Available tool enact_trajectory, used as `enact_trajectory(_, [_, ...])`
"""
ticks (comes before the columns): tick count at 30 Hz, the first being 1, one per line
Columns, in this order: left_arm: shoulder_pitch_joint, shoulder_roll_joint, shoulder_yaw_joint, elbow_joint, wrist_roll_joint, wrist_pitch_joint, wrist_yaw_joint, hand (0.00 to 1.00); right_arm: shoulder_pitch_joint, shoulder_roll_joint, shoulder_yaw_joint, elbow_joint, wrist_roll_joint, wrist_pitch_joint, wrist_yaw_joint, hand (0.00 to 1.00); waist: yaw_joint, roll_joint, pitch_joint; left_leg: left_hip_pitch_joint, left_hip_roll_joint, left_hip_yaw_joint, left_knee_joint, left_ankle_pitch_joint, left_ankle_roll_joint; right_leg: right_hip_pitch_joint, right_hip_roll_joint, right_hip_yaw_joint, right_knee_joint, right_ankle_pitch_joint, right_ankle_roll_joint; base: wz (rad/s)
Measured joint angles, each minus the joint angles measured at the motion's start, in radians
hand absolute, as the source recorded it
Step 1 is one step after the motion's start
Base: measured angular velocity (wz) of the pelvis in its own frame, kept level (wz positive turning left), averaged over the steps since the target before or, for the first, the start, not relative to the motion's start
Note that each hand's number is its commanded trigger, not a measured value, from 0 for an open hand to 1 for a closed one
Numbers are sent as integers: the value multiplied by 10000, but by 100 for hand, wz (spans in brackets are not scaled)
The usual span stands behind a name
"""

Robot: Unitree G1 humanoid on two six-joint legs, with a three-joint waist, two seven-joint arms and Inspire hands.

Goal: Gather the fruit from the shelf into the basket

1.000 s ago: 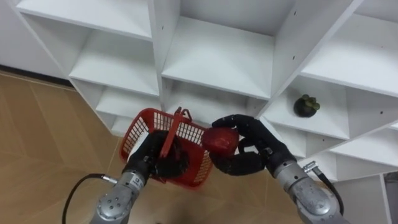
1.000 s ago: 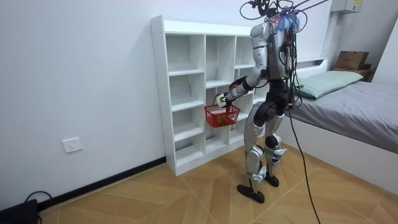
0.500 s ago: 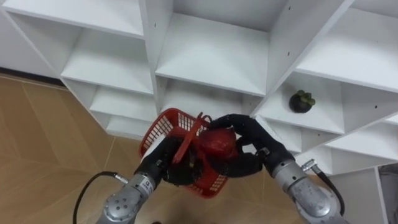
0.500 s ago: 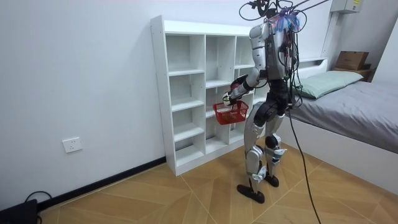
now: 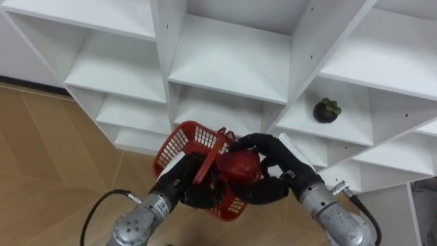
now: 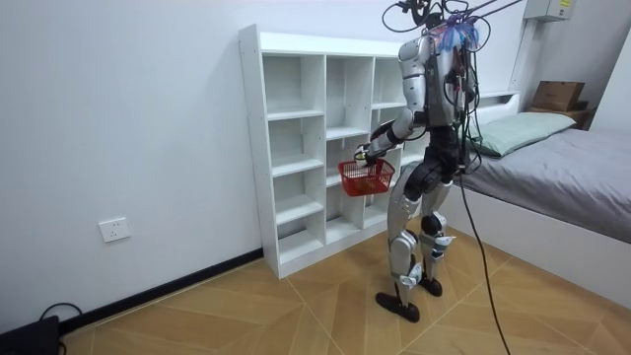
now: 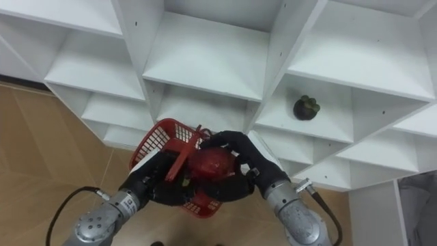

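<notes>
Two hands, both closed: right hand (image 5: 283,167) round a red fruit (image 5: 239,166) over the red basket (image 5: 179,140) — left hand (image 5: 188,188) on its handle (image 5: 208,160); basket's length slants down-right.

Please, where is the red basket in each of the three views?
Left eye view: red basket low at centre, handle in the left hand, red fruit in the right hand at its rim.
Right eye view: basket low, left of centre.
Room view: basket at centre, before the robot.
Shared landmark: the white closet behind it.
</notes>
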Motion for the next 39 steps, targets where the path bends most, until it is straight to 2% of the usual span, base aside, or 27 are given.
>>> enact_trajectory(12, [102, 64, -3, -261, -1, 1, -126, 100, 156, 30, -2, 54, -97, 164, 65, 100, -70, -71, 0, -38, 17, -53, 38, -4, -3, -1, 19, -4, -21, 1, -1, 0])
enact_trajectory(13, [102, 74, 6, -265, 0, 1, -174, 100, 156, 31, -4, 54, -102, 166, 88, 92, -56, -88, 1, -39, 17, -54, 39, -7, -3, 4, 20, -5, -31, 1, -1, 0])
enact_trajectory(14, [103, 80, 7, -273, 4, 1, -184, 100, 155, 32, -5, 54, -106, 166, 95, 46, -52, -96, 2, -41, 17, -54, 39, -8, -3, 4, 21, -5, -33, 1, -1, 0])
enact_trajectory(15, [104, 94, 7, -287, 4, 1, -196, 100, 153, 40, -5, 54, -106, 166, 99, 16, -52, -105, 3, -46, 17, -54, 39, -12, -4, 3, 23, -6, -42, 1, -1, 0])
enact_trajectory(16, [107, 103, 9, -309, 4, 2, -206, 100, 153, 42, -5, 54, -106, 166, 99, 0, -52, -108, 3, -51, 19, -57, 39, -16, -6, 3, 27, -7, -56, 2, -1, 0])
enact_trajectory(22, [232, 216, 50, -599, 3, 73, -400, 100, 173, 43, -6, 99, -180, 189, 157, 0, -54, -119, 4, -101, 37, -59, 24, -30, -28, 11, 73, -19, -182, 27, -10, 0])
enact_trajectory(30, [270, 193, 4, -1358, -27, 57, -483, 100, 261, 34, 380, 513, -914, 586, 337, 0, -40, -124, 5, -121, 33, -69, 0, -51, -38, 12, 86, -3, -249, 30, -8, 0])
enact_trajectory(39, [319, 237, -210, -1426, -25, 77, -586, 100, 227, 34, 398, 500, -917, 593, 321, 0, -27, -87, 22, -125, 33, -74, -13, -56, -41, 7, 87, -14, -260, 30, -8, 0])
